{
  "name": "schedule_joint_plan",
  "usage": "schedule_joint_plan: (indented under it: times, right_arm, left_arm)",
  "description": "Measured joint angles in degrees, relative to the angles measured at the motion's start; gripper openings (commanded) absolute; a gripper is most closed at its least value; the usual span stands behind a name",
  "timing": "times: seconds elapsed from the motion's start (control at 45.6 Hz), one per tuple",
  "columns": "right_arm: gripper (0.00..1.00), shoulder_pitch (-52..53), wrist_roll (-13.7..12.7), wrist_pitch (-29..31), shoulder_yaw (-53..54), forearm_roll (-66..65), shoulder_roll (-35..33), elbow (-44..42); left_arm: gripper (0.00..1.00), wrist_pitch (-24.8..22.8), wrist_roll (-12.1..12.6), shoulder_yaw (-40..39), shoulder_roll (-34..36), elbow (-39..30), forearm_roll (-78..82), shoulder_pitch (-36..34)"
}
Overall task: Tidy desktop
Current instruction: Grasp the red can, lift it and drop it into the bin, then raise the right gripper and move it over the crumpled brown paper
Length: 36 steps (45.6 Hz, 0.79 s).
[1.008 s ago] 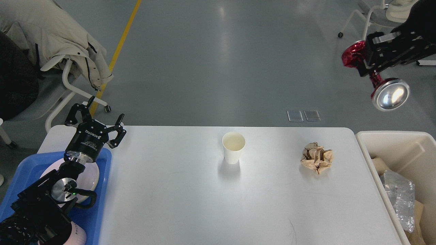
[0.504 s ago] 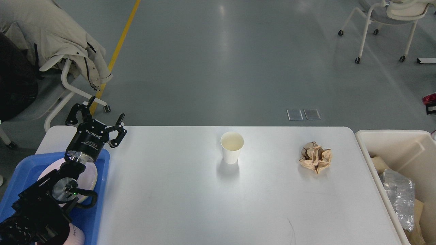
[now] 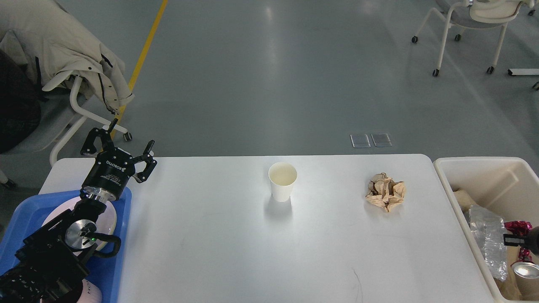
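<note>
Head view. The white bench (image 3: 236,248) fills the lower middle of the frame, its rounded far corners set against the grey floor (image 3: 269,75). Near its far edge, about midway across, a paper cup (image 3: 282,181) stands upright and empty. To the right of it, well apart, lies a crumpled brown paper wad (image 3: 385,193), short of the bench's right edge. A blue tray (image 3: 122,202) sits at the left end of the bench and carries a white plate (image 3: 110,219), largely covered by the left arm. The left hand (image 3: 119,147) hangs over the bench's far left corner, beyond the tray, its fingers spread apart and holding nothing. A cream bin (image 3: 476,166) stands just beside the right end of the bench and holds clear crinkled plastic (image 3: 488,240) and brown scraps. At the frame's right edge, over the bin, a small black part of the right arm shows next to a red shiny object (image 3: 518,229) and a silver disc (image 3: 525,270); the right hand itself is cut off by the frame, so its state cannot be told. Two chairs stand on the floor beyond: one at left draped with a beige coat (image 3: 63,46), one at upper right (image 3: 476,25).
</note>
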Motion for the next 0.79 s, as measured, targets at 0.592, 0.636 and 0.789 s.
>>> schedule_joint_plan:
  times: [0.592,0.636,0.789]
  right_arm:
    - [1.00,2.0,-0.7,-0.1,0.1,1.6,1.0,1.4]
    - [1.00,6.8,-0.4,0.4,0.2,1.7,0.7,4.8]
    - [1.00,32.8,-0.7,7.4,-2.1,0.7,-7.0,31.0]
  left_arm:
    - [1.00,0.0,0.0,0.0,0.0,0.0,0.0,0.0]
    - [1.00,0.0,0.0,0.0,0.0,0.0,0.0,0.0]
    - [1.00,0.0,0.1,0.0,0.0,0.0,0.0,0.0]
